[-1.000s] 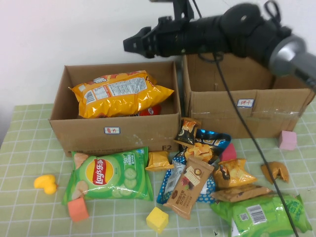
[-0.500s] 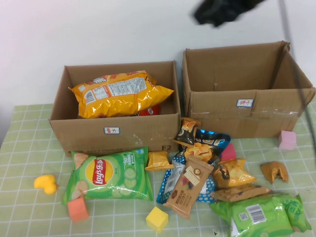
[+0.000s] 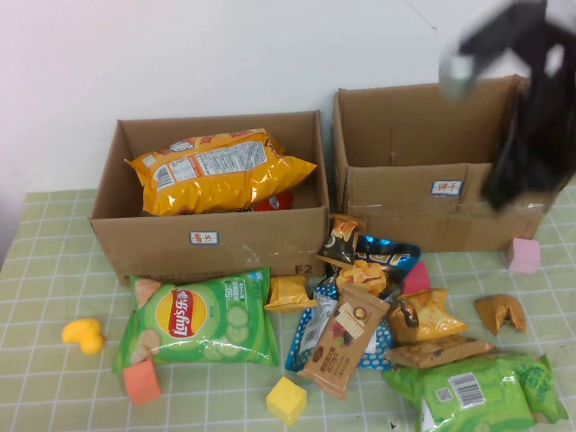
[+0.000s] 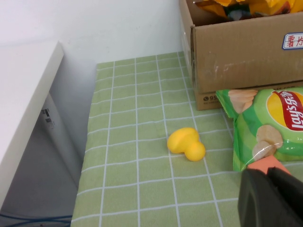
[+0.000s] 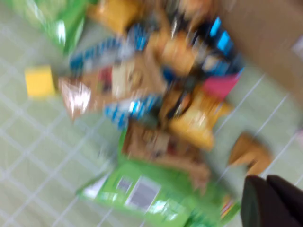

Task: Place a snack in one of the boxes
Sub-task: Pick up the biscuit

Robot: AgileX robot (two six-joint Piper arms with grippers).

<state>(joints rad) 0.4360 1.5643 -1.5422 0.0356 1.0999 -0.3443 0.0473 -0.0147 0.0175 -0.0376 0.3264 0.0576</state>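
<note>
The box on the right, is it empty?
Looks empty: the right box shows only bare cardboard walls; its floor is hidden. The left box holds an orange chip bag.
</note>
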